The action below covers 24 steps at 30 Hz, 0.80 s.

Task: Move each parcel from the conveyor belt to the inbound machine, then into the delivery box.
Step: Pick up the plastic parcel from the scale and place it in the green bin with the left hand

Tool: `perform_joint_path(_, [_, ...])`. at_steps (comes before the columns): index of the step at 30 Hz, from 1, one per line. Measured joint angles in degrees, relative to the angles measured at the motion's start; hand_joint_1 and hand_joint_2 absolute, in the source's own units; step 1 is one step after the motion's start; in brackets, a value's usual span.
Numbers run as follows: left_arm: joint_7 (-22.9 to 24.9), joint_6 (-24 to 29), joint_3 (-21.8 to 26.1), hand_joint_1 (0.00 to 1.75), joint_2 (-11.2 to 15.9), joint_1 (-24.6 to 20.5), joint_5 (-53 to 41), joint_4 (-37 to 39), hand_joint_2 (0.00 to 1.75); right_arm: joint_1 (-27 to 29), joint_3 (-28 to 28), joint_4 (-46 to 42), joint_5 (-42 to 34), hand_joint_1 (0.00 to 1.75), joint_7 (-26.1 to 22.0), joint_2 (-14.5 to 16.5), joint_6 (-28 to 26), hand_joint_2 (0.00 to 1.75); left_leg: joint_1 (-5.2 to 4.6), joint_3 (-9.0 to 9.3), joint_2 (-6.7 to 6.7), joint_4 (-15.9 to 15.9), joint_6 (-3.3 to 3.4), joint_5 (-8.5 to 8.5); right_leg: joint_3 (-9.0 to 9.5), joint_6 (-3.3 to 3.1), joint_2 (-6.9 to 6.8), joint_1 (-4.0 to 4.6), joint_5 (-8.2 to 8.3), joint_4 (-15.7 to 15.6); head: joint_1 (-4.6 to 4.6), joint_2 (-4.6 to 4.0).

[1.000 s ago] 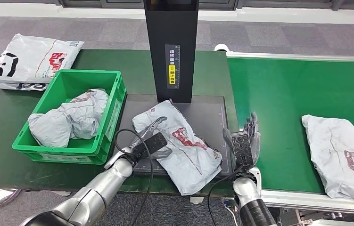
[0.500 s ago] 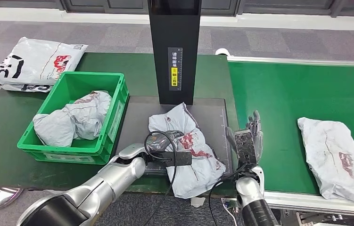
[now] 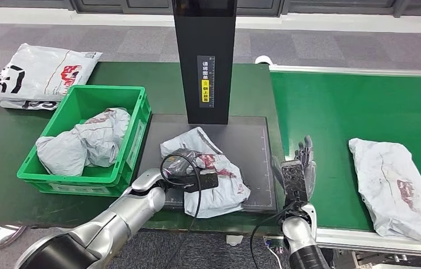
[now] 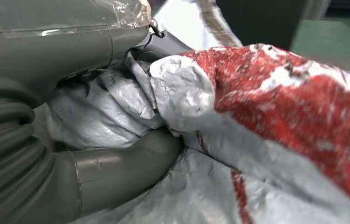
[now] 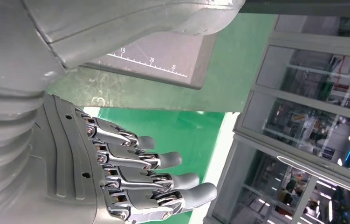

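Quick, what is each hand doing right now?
Left hand: gripping the grey parcel on the machine's plate.
Right hand: open, holding nothing.

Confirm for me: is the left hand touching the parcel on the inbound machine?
Touching. The left wrist view shows the left hand with bunched film of the parcel squeezed between thumb and fingers; the head view agrees.

Crinkled glossy plastic parcel (image 3: 211, 179); matt green belt (image 3: 337, 112).
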Motion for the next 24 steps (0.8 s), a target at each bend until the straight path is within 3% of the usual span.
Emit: perform_joint_path(24, [0.1,0.2,0.9,1.75,0.5,0.2,-0.3,-1.1,1.75,0.3,0.0,-0.8,0.0,0.0,0.1,0.0,0.0,1.75,-0.01,-0.37,-0.01,0.0,0.01,-0.02,-0.36,0.01,-0.01,-0.01,-0.01,0.0,0.0,0.0])
